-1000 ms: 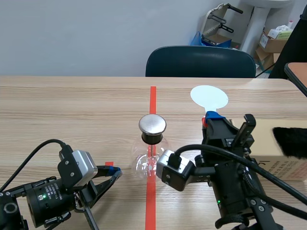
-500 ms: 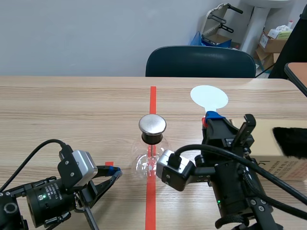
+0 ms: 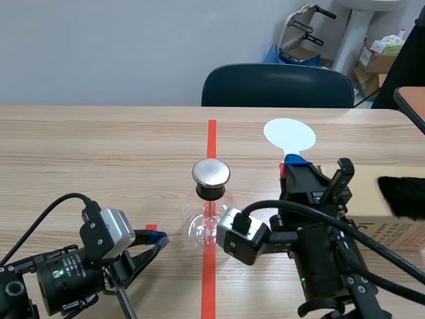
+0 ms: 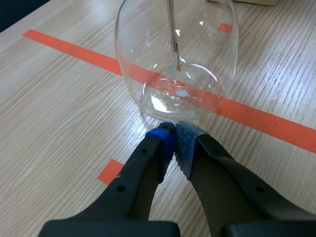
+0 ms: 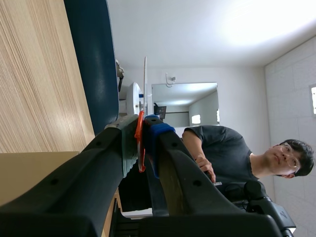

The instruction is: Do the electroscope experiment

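1. Desk (image 3: 99,146): light wood grain. An orange-red tape line (image 3: 211,133) runs down the middle, away from the robot, with a small tape square (image 3: 151,227) to its left.
2. Electroscope (image 3: 211,212): a clear glass flask standing upright on the tape line, with a round metal cap (image 3: 211,172) on a black neck. The left wrist view shows the rod and thin leaf (image 4: 176,44) hanging inside the glass.
3. Left gripper (image 3: 159,240): low on the desk, with its fingers pressed together on nothing. The blue pads (image 4: 163,140) sit a little to the left of the flask, not touching it.
4. Right gripper (image 3: 293,167): raised, right of the flask, and pinching the red handle (image 5: 140,143) of a white paddle (image 3: 289,135). The paddle's disc stands above the fingers, well apart from the metal cap.
5. Cardboard box (image 3: 392,222): on the desk at the right edge, behind the right arm, with a black furry piece (image 3: 402,196) on top.
6. Room: pale grey-blue wall (image 3: 99,46) and a dark chair (image 3: 277,85) at the far edge of the desk. Stacked cartons and clutter (image 3: 378,56) are in the back right corner.
7. The right wrist view also shows a person (image 5: 232,153) in a dark T-shirt, plus white ceiling.
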